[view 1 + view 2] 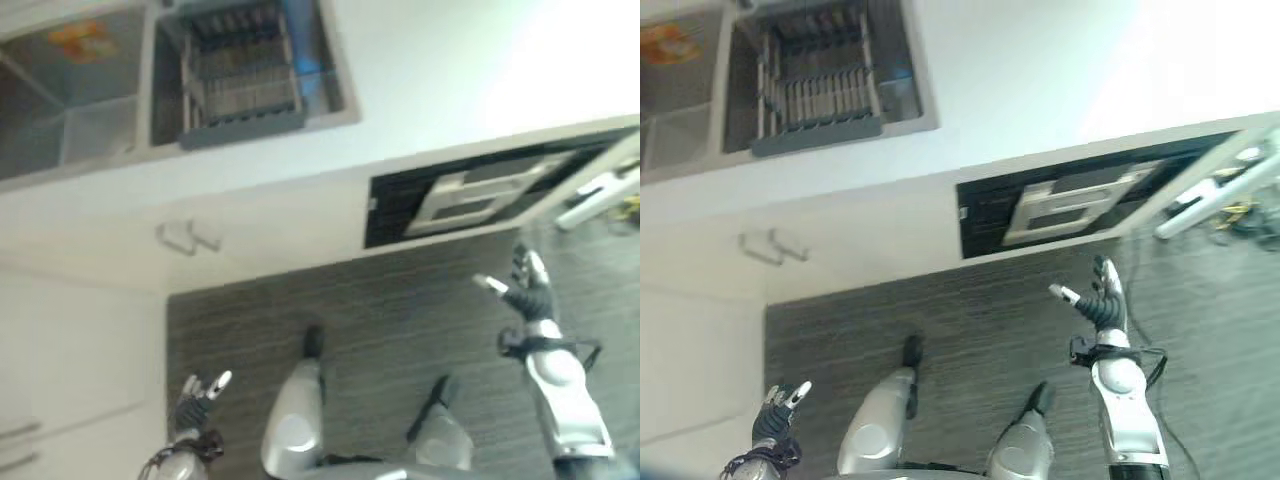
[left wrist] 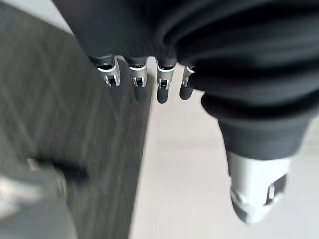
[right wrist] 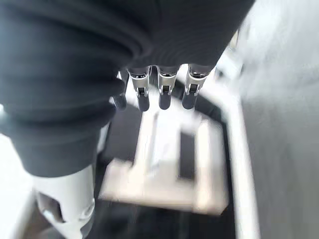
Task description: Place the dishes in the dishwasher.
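A dark dish rack (image 1: 240,75) with upright slots sits in the right basin of the sink (image 1: 150,90) at the far left of the white counter. Below the counter, the dishwasher (image 1: 470,195) stands open, a pale rack (image 1: 1065,208) showing in its dark opening. My right hand (image 1: 528,290) hovers open just in front of that opening and holds nothing; its straight fingers (image 3: 162,94) point at the pale rack (image 3: 164,169). My left hand (image 1: 195,395) hangs low by the white cabinets, open and empty, its fingers (image 2: 137,79) over the floor edge.
The left sink basin holds something orange (image 1: 85,40). A cabinet handle (image 1: 185,237) sticks out of the white front left of the dishwasher. A white bar (image 1: 1210,195) lies beyond the cabinet's end at the right. Dark striped floor (image 1: 400,320) lies between the hands.
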